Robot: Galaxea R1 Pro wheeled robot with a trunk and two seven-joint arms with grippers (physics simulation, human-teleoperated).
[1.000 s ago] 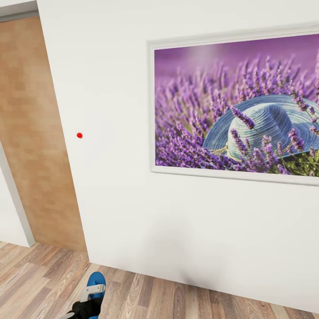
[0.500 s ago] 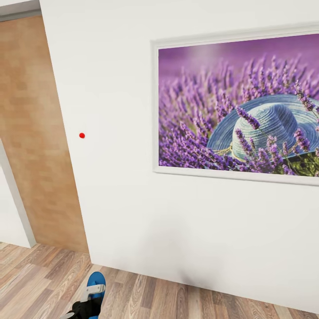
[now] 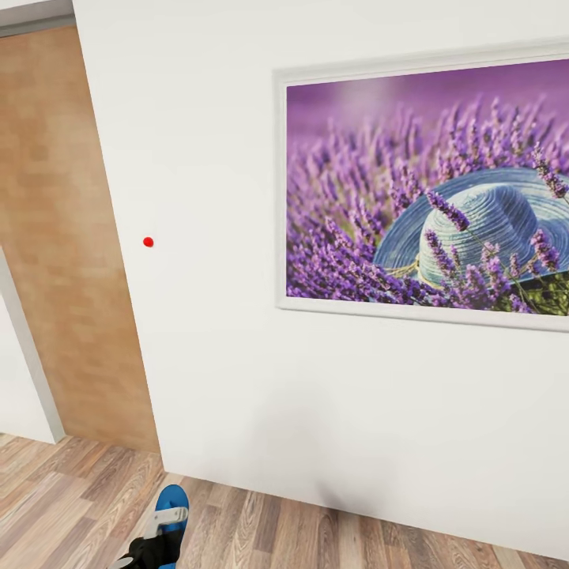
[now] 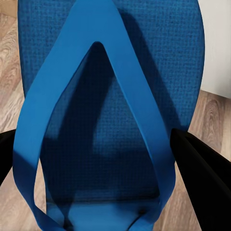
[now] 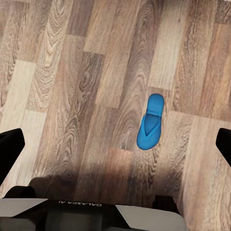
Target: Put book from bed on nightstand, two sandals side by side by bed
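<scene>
Head view shows me a white wall [image 3: 213,158] with a lavender picture [image 3: 427,190], while my left gripper [image 4: 113,159] is clamped on one blue sandal [image 4: 115,62], and my right gripper [image 5: 118,139], spread wide, hangs over the other sandal [image 5: 150,121] lying on the wood floor [image 5: 62,86].

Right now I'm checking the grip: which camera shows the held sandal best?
The left wrist view: the sandal shows sole and straps between the dark fingers. The head view catches just its blue tip above the left gripper.

Head faces wall [image 3: 237,379]; right wrist overlooks floor [image 5: 72,96].
</scene>
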